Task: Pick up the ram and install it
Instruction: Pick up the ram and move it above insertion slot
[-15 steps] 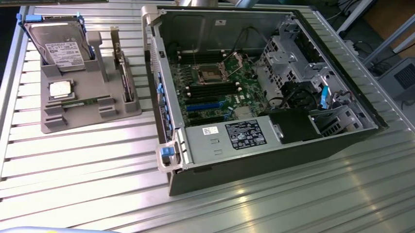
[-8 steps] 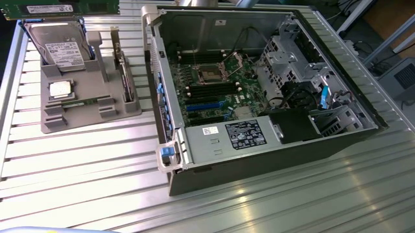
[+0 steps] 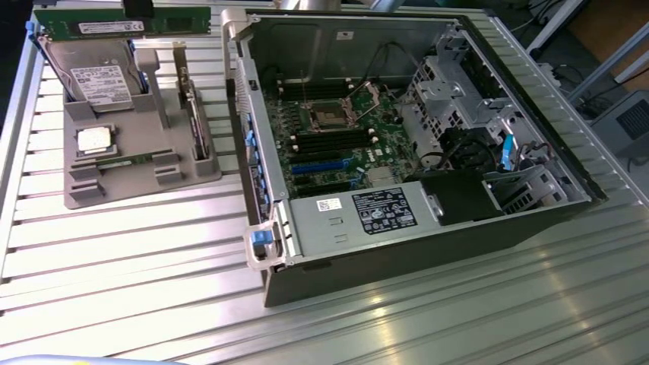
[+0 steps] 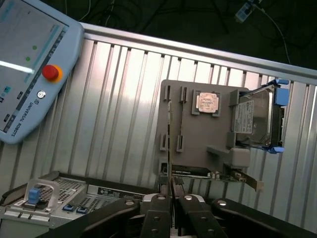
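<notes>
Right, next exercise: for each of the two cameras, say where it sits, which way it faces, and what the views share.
Exterior view: off the arm, above the table, looking down at a slant on the open computer case and the grey tray; the gripper, shut on the ram, shows at its top edge.
Wrist view: on the wrist, looking past the fingers down onto the tray and a teach pendant.
Shared: the tray, hard drive, processor chip and case.

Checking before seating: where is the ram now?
Exterior view's upper left: the ram is gripped in the hand, up in the air in front of the top edge of the hard drive on the grey tray.
</notes>
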Robot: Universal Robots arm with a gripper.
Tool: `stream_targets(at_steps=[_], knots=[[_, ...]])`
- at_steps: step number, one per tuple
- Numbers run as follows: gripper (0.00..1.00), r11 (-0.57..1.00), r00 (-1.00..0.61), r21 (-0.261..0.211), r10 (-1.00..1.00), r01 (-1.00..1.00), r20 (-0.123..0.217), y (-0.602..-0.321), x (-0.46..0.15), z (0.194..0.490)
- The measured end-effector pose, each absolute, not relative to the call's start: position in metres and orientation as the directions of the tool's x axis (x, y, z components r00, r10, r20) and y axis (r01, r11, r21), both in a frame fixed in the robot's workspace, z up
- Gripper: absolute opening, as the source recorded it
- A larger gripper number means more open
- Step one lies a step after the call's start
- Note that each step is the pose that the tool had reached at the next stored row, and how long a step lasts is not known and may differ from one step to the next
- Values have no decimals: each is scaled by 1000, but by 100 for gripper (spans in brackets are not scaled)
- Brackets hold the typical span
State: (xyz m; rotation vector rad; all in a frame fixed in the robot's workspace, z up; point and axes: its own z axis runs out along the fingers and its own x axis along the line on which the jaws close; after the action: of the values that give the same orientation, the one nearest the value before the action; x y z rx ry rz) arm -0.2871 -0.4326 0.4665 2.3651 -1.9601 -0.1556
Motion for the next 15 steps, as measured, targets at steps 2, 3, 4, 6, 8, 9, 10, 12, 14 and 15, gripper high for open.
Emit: stream_targets(at_steps=[2,3,4,6,8,9,10,12,14,15], knots=[[13,-186,183,118,-982,-975,-36,-433,-282,465],[13,-186,183,120,-982,-975,-37,-433,-277,463],[13,-186,183,122,-982,-975,-37,-433,-272,462],[13,-186,183,126,-982,-974,-38,-433,-261,459],[13,-186,183,130,-982,-974,-38,-433,-252,457],[13,-186,183,133,-982,-973,-39,-433,-245,455],[13,-186,183,135,-982,-973,-39,-433,-241,454],[13,-186,183,138,-982,-973,-40,-433,-233,452],[13,-186,182,143,-982,-972,-41,-433,-222,450],[13,-186,182,145,-982,-972,-41,-433,-215,449]])
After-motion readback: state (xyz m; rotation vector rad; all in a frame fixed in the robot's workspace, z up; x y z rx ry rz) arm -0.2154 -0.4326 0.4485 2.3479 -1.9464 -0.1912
